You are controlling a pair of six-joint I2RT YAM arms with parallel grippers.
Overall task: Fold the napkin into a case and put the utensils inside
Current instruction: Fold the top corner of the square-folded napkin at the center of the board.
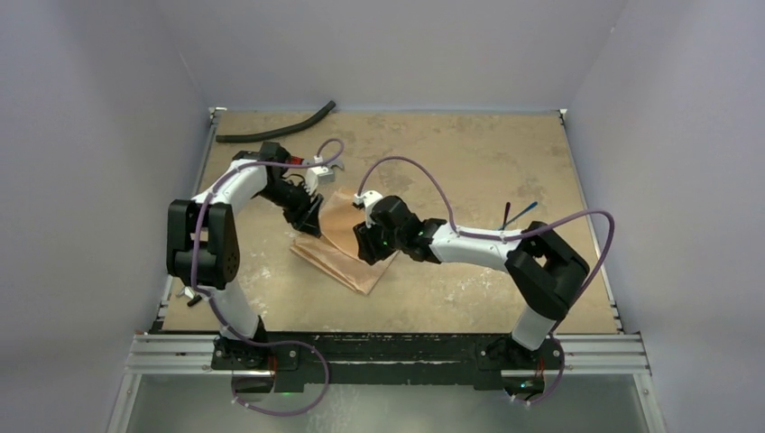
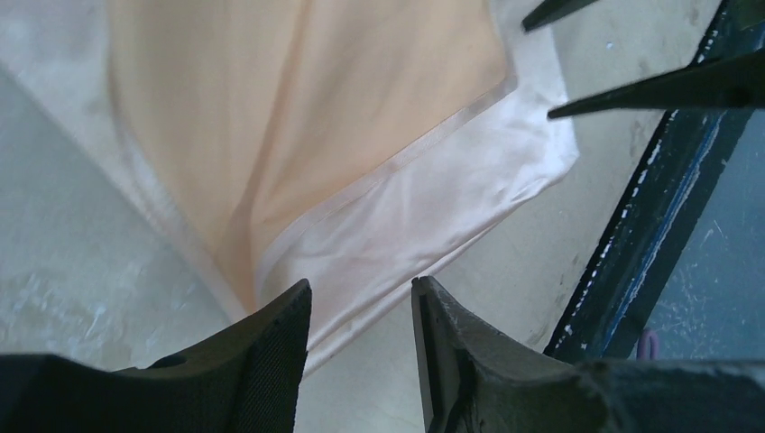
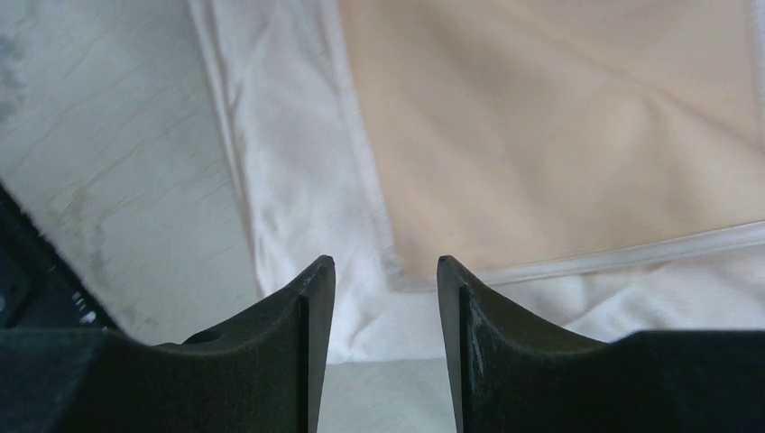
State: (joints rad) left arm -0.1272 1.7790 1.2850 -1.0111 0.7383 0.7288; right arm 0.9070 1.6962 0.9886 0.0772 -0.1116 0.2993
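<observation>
So the napkin (image 1: 336, 257) is sitting around the middle of the surface (image 1: 469, 153), a bit left of centre, right between my two arms. It's only partly folded: a few layers stacked at an angle, with one flap running up toward the far side. It's not a tidy narrow case yet.

In my left wrist view the napkin (image 2: 316, 135) shows a peach layer lying over a paler, shinier one, with a hemmed edge cutting diagonally across. My left gripper (image 2: 361, 289) is just over that edge with its fingers apart. I can see cloth and bare surface through the gap, so it isn't clamped on anything. From above, the left gripper (image 1: 311, 219) is at the napkin's far-left edge.

Same deal on the other side. My right gripper (image 3: 386, 266) has its fingers apart over a corner where the peach layer meets the pale hem of the napkin (image 3: 559, 135). From above, the right gripper (image 1: 365, 242) is on the napkin's right side.

The fork (image 1: 525, 211) and spoon (image 1: 507, 215) are lying close together on the bare surface off to the right, well apart from the napkin and not inside it. A black hose (image 1: 280, 128) lies at the far-left corner.
</observation>
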